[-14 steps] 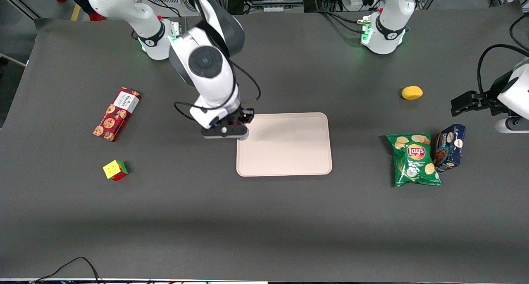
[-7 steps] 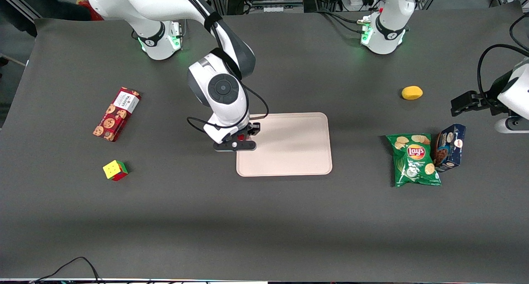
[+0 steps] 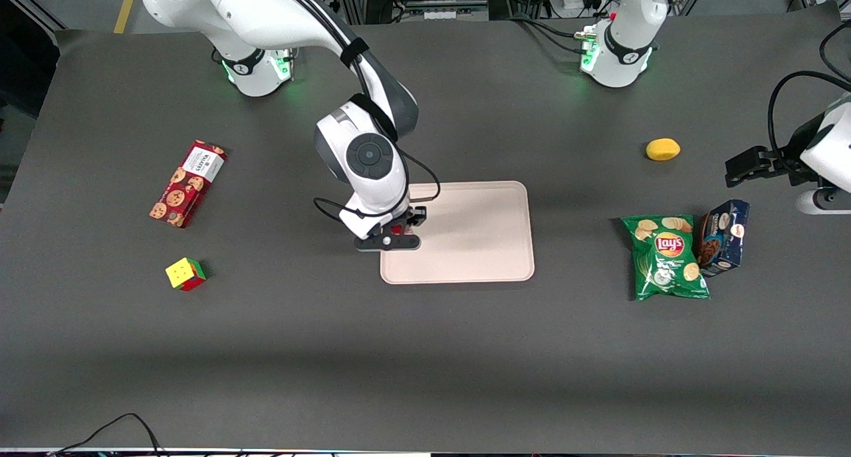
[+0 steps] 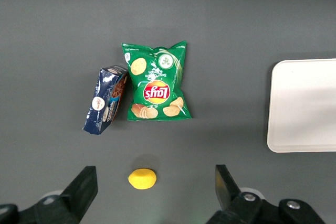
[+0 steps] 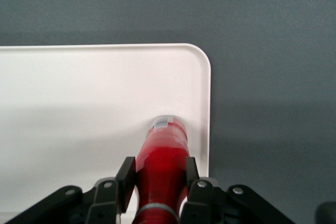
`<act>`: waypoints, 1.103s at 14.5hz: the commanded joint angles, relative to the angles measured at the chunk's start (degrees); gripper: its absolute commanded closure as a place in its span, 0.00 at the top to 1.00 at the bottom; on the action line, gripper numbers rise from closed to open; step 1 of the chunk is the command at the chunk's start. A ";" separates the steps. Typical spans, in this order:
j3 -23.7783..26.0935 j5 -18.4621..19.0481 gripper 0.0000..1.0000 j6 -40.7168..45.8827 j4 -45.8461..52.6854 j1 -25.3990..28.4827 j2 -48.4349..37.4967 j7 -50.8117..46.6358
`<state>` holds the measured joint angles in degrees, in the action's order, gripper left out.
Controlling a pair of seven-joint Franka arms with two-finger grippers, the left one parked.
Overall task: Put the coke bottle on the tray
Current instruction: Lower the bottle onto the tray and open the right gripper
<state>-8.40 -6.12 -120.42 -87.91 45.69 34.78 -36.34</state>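
Observation:
My gripper (image 3: 397, 234) is over the working arm's end of the pale pinkish-beige tray (image 3: 479, 237). It is shut on the small red coke bottle (image 5: 161, 169), with one finger on each side of the bottle's body. In the front view only a bit of red (image 3: 397, 229) shows under the wrist. In the right wrist view the bottle hangs upright with its clear base toward the tray (image 5: 79, 108), close to the tray's rim. I cannot tell whether the base touches the tray.
A red cookie box (image 3: 187, 183) and a coloured cube (image 3: 185, 274) lie toward the working arm's end. A green Lay's bag (image 3: 666, 257), a blue box (image 3: 723, 237) and a yellow lemon (image 3: 663, 150) lie toward the parked arm's end.
My gripper has kept the bottle over the same end of the tray and has come lower.

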 commanded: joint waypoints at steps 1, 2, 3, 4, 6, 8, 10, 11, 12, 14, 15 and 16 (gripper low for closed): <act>-0.21 -1.44 0.00 -0.16 2.04 0.28 1.07 -0.66; -0.12 -1.44 0.00 -0.17 2.04 0.28 1.25 -0.66; -0.12 -1.44 0.00 -0.17 2.04 0.28 1.25 -0.66; -0.12 -1.44 0.00 -0.17 2.04 0.28 1.16 -0.66; -0.21 -1.44 0.25 -0.17 2.12 0.19 1.25 -0.14; -0.21 -1.44 0.75 -0.17 2.12 0.19 1.34 -0.57; -0.12 -1.44 1.00 -0.25 2.12 0.19 1.34 -0.66; -0.12 -1.44 1.00 -0.34 2.12 0.19 1.34 -0.66; -0.21 -1.44 1.00 -0.43 2.12 0.19 1.34 -0.58; -0.21 -1.44 1.00 -0.43 2.12 0.19 1.34 -0.66; -0.21 -1.53 1.00 -0.43 2.12 0.19 1.34 -0.66; -0.12 -1.44 1.00 -0.43 2.12 0.19 1.34 -0.66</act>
<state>-8.40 -6.20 -120.53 -87.06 45.68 35.32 -36.34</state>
